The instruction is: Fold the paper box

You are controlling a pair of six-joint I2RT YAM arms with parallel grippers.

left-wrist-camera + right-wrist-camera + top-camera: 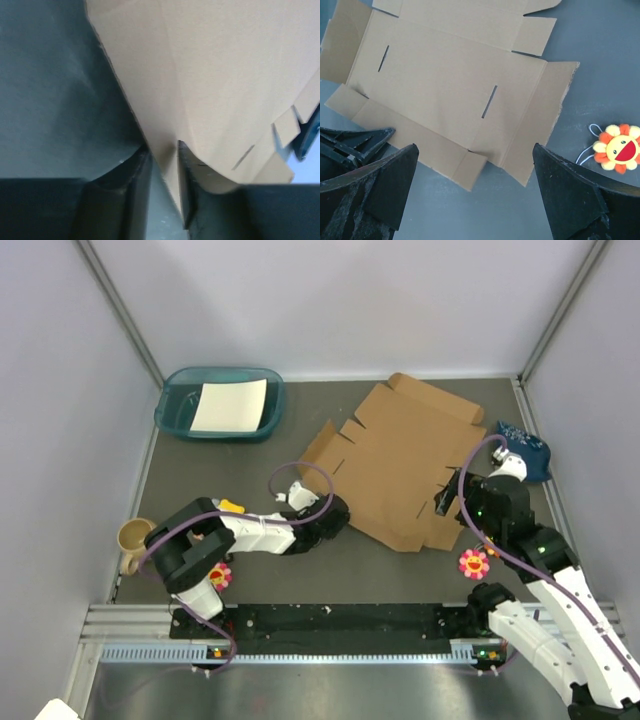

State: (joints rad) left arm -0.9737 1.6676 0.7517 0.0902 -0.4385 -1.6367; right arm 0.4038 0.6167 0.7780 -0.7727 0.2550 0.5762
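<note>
Barely started: box (400, 465) lies mostly flat on table (230, 465). The left hand (162, 165) seems clamped on its edge, right hand (447, 498) apart above it. All folds left.

The paper box (400, 455) is plain brown cardboard, matt and dry-looking, with one ragged edge. It lies on a table (380, 570) with a dark grey, matt, slightly fuzzy surface. At the far left, a tray (172, 412) of glossy, see-through teal plastic holds a matt white paper sheet (230, 405). The right gripper (475, 150) has fingers (570, 195) of black plastic, dull and scuffed with pale marks. A flower toy (619, 149) beside it looks like soft plush. The rail (330, 651) at the near edge is ribbed bare metal.
</note>
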